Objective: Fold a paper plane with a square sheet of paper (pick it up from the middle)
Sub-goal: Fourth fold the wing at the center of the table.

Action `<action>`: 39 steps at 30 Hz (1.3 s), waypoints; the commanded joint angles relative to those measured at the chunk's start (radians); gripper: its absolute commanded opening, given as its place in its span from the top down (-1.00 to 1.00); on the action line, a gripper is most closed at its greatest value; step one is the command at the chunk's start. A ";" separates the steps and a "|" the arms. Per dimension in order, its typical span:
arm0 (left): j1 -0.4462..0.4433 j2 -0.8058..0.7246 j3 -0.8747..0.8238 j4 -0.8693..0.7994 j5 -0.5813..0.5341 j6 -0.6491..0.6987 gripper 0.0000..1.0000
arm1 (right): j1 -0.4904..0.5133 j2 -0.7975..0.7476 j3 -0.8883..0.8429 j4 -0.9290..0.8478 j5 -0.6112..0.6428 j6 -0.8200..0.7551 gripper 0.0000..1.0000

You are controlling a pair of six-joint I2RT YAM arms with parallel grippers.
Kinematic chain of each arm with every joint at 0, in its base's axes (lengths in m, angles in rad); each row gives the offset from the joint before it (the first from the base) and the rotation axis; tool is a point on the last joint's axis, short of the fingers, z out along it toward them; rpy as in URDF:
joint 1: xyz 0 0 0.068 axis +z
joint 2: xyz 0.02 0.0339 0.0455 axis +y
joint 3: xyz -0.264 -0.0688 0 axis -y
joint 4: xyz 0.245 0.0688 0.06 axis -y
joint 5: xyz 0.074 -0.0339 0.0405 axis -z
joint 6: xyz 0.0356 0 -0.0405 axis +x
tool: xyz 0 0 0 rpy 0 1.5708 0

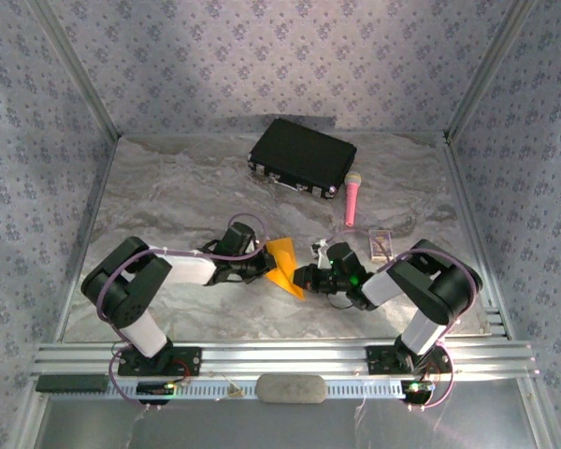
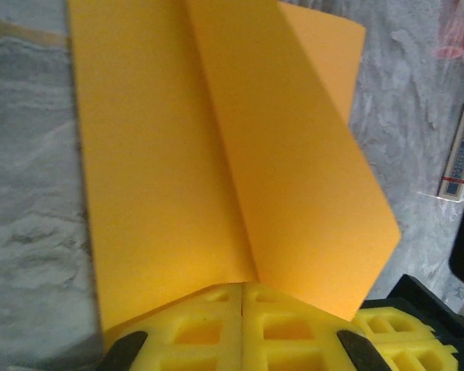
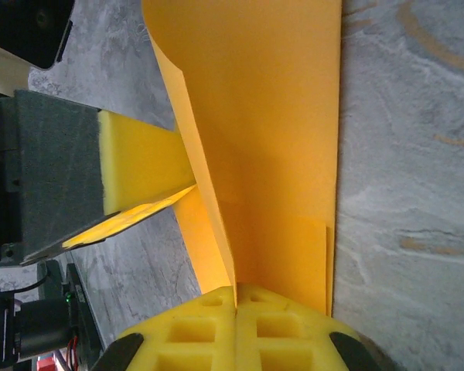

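Top external: square sheet of paper [image 1: 285, 266], part-folded, is held at the near middle of the table [image 1: 168, 196].
Left claw [image 2: 242, 294] and right claw [image 3: 236, 292] are each clamped on its edge from opposite sides; you should hold both pinches firm, square the layers, then press the crease flat.

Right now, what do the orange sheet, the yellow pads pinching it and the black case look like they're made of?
The orange sheet looks like thin matte paper: sharp crease, curling flap. The yellow pads seem soft foam or rubber, matte, moulded with square hollows. The black case is probably hard plastic or leatherette with pale edge trim; too distant to be sure.
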 commanded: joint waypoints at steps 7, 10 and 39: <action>-0.032 0.002 -0.018 -0.036 -0.053 -0.038 1.00 | 0.010 -0.058 -0.009 -0.096 0.044 -0.023 0.96; -0.047 -0.016 -0.018 -0.064 -0.083 -0.043 1.00 | 0.013 -0.065 -0.010 -0.102 0.047 -0.027 0.95; -0.063 -0.052 -0.033 -0.101 -0.151 -0.047 1.00 | -0.024 0.029 -0.028 0.040 -0.038 0.029 0.96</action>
